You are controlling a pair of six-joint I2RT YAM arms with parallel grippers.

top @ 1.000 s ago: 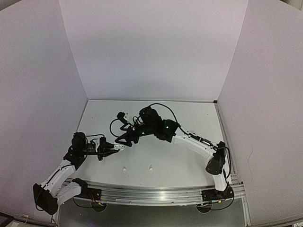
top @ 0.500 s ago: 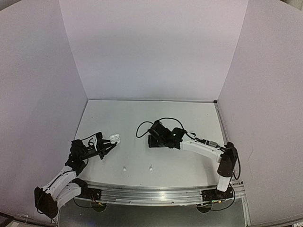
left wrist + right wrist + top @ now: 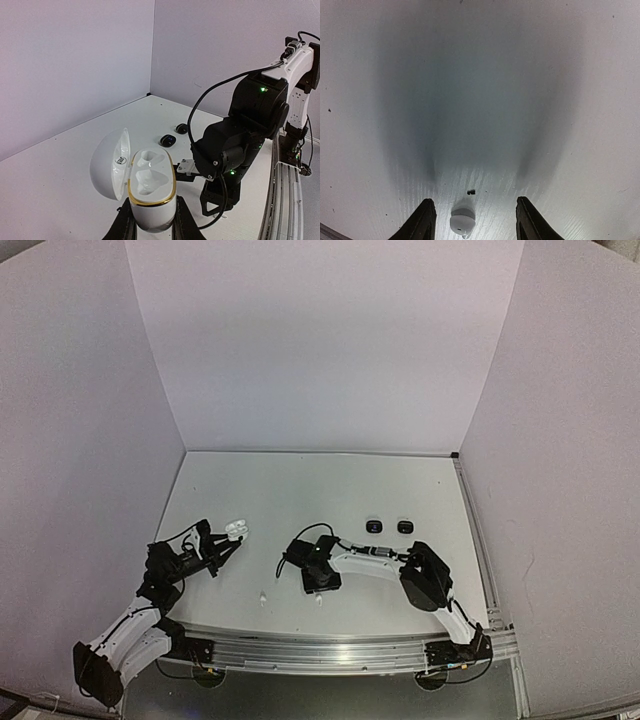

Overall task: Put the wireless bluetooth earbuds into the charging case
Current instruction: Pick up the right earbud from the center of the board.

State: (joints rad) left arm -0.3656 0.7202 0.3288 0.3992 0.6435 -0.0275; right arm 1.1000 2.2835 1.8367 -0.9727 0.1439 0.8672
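our left gripper (image 3: 150, 227) grips the open white case (image 3: 150, 192), our right gripper (image 3: 475, 200) hangs with jaws apart round a white earbud (image 3: 462, 220) on the table (image 3: 480, 75), so next we must pinch it softly.

Soft even light, blurred shadows under right hand (image 3: 475, 199)

The only marking is a small dark printed logo (image 3: 121, 160) on the inner face of the open lid (image 3: 107, 165) of the white case (image 3: 150, 192) clamped in the left claw (image 3: 151, 222). The lid stands just above and left of the claw's tips. The logo's few letters are too small to read.
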